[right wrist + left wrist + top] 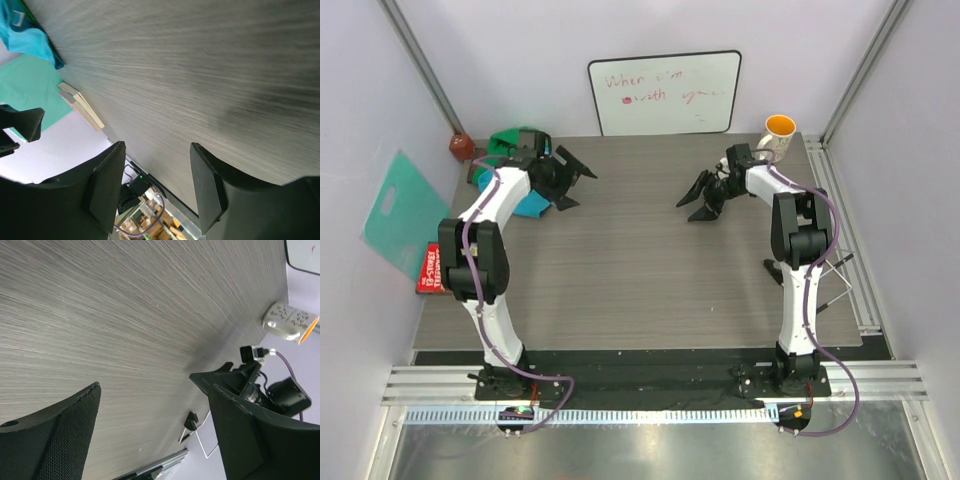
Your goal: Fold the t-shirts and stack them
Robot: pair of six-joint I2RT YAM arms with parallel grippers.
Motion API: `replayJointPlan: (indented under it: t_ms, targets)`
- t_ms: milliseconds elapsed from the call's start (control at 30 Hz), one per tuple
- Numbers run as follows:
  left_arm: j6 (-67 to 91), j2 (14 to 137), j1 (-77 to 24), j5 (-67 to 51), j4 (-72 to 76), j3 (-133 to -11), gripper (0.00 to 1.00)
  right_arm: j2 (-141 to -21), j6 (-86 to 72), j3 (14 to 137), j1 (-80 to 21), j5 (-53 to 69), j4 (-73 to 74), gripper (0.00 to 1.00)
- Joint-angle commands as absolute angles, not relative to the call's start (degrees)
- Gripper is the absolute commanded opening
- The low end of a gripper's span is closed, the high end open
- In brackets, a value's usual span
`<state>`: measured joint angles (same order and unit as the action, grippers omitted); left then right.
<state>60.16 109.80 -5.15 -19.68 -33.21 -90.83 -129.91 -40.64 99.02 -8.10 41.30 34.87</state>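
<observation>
Just left of the whiteboard, green and turquoise t-shirts heaped unfolded on the tabletop, close behind the left gripper, its jaws spread wide and empty; right gripper likewise agape, holding nothing, below the whiteboard's right end, well apart from them.

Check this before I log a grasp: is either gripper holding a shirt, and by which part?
Nothing is held. The left gripper and right gripper both hang open above the table. The shirts lie heaped at the far left.
</observation>
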Motion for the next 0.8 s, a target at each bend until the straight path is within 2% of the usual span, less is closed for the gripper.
replayJointPlan:
  t_ms: [0,467,767]
  targets:
    - [59.77,107.32,-2.55,-20.13,-32.78,-90.44,0.88,-125.86,-41.04,97.21,-8.0,43.33,34.19,0.6]
    - [60.21,104.42,-1.06,-20.22,-30.67,-87.45,0.88,-129.02,-44.74,104.76,-7.12,43.07,34.19,0.6]
    - [59.33,102.05,4.65,-17.58,-31.2,-86.57,0.88,-126.48,-44.47,101.17,-6.86,42.28,32.44,0.6]
